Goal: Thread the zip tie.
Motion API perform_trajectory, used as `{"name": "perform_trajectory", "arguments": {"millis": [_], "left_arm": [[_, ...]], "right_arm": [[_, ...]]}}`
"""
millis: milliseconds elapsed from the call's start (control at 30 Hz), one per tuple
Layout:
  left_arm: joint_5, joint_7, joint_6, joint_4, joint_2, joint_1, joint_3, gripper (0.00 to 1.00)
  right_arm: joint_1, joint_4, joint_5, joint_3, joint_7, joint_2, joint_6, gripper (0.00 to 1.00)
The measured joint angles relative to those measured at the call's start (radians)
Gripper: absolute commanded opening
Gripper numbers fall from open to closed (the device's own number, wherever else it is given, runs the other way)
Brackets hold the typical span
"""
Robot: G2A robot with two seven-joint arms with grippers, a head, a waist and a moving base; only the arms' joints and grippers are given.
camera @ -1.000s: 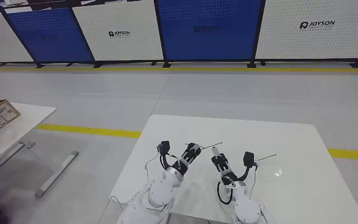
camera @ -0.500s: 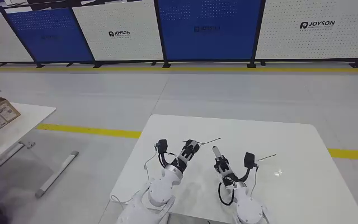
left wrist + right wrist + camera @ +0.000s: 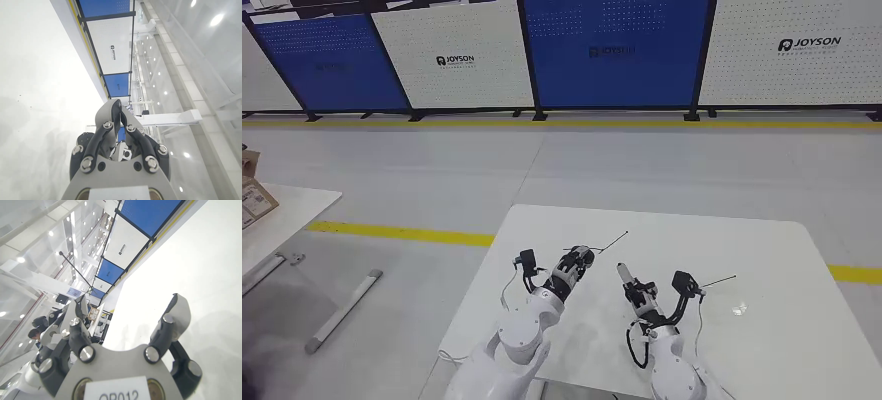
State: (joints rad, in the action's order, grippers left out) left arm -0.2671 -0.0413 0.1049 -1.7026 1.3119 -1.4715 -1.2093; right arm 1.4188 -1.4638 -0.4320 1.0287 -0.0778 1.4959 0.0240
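Comparing against a second ago, the left gripper [image 3: 120, 108], clamped on the thin black plastic zip tie [image 3: 75, 270] above the white table [image 3: 742, 250], has swung the tie's free end away from the right gripper [image 3: 653, 276], whose fingers stand spread wide alongside; threading is judged already begun.

factory hall | pegboard partitions [image 3: 617, 50] | yellow floor line [image 3: 402, 233] | ceiling lights [image 3: 215, 19]

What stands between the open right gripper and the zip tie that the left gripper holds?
Nothing visible does. The zip tie juts from the shut left gripper, and only bare white table shows between it and the right gripper.
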Motion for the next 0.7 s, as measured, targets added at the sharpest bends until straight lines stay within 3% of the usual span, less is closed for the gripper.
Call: {"name": "perform_trajectory", "arguments": {"millis": [100,233,367,467,700], "left_arm": [[0.000,0.000,0.000,0.000,0.000,0.000,0.000,0.00],[-0.016,-0.007,-0.002,0.000,0.002,0.002,-0.002,0.00],[-0.047,0.000,0.006,-0.001,0.002,0.002,-0.015,0.00],[-0.043,0.012,0.015,0.004,0.001,0.005,-0.015,0.00],[-0.039,0.016,0.019,0.006,0.001,0.006,-0.013,0.00]], "right_arm": [[-0.002,0.003,-0.013,-0.002,0.000,-0.001,0.001,1.00],[-0.014,0.027,-0.172,-0.016,-0.008,-0.009,0.012,1.00],[-0.007,0.048,-0.277,-0.017,-0.008,-0.019,-0.042,1.00],[0.008,0.044,-0.300,-0.004,-0.003,-0.026,-0.086,1.00],[0.008,0.043,-0.298,-0.004,-0.003,-0.026,-0.084,1.00]]}}
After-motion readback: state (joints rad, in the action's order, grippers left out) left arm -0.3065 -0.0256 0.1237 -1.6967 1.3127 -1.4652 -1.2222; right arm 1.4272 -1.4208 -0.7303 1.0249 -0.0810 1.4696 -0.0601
